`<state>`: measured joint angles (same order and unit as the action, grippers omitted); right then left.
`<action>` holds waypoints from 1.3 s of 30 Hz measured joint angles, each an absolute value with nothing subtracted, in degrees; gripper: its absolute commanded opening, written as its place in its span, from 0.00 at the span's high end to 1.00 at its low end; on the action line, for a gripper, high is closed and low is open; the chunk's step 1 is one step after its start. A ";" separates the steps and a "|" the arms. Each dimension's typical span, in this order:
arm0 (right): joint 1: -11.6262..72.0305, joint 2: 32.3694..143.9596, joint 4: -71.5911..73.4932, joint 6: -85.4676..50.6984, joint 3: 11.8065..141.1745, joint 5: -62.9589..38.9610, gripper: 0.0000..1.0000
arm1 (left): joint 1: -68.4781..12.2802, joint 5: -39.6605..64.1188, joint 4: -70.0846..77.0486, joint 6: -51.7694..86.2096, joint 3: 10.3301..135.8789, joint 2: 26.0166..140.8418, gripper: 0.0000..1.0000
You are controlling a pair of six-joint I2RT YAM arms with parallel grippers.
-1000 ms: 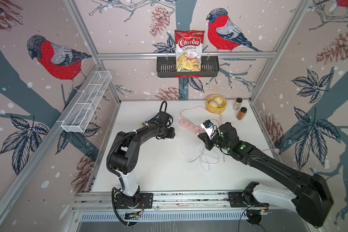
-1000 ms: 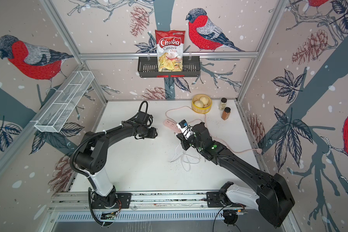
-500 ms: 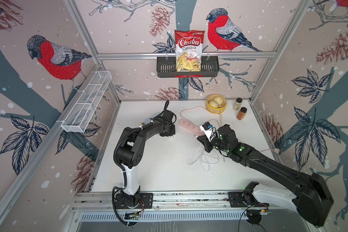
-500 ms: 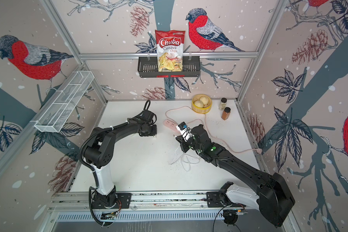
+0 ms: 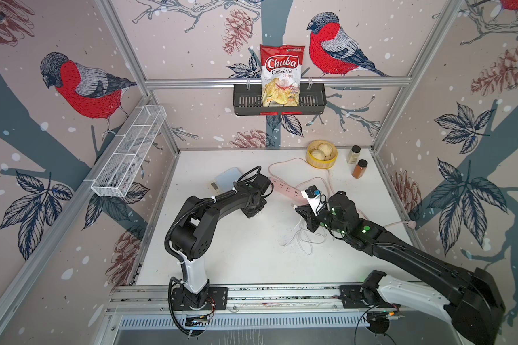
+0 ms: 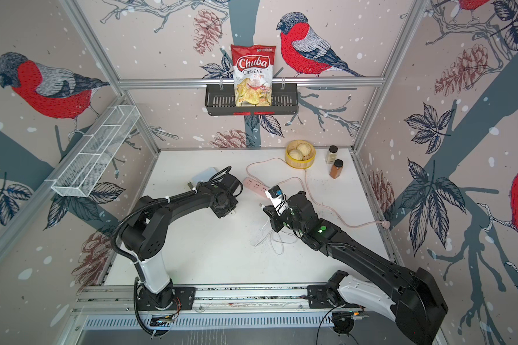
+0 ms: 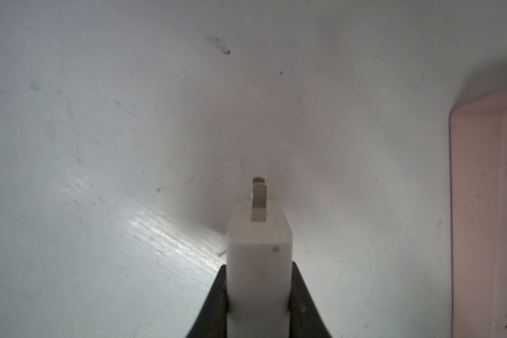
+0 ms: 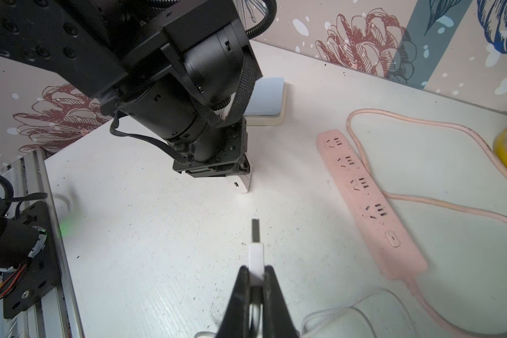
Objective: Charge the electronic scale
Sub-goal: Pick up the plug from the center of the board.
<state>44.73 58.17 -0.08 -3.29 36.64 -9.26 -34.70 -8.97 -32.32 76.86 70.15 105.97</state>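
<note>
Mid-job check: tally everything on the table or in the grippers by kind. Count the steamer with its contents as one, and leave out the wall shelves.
Electronic scale: 1
Pink power strip: 1
White charger block: 1
White USB cable: 1
Bamboo steamer: 1
Spice jars: 2
Total: 7

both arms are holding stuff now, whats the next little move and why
Probably open the left fingers to set the charger block down on the table and grip it anew, before the USB plug in the right fingers is brought to its port. The plug's metal tip points roughly at that port, with bare table between them; they are not joined yet.
</note>
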 measured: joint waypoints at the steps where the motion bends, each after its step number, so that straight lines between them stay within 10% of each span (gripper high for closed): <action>1: 44.91 57.56 -0.10 -3.44 36.07 -8.93 1.00 | -35.16 -9.34 -32.10 78.39 70.15 106.13 0.82; 9: 45.15 54.72 -0.19 -4.84 34.13 -7.81 1.00 | -36.05 -9.87 -34.02 82.65 72.88 107.11 0.47; 19: 46.06 55.92 -0.27 -4.84 34.24 -6.17 1.00 | -36.12 -15.75 -35.29 73.67 72.23 96.05 0.48; 29: 48.71 60.07 0.67 -4.32 34.83 -3.46 1.00 | -33.82 -20.78 -24.75 22.02 68.34 87.15 0.51; 39: 48.05 64.79 1.17 -1.58 36.47 -2.02 1.00 | -22.48 20.03 -12.36 -26.92 50.61 79.90 0.48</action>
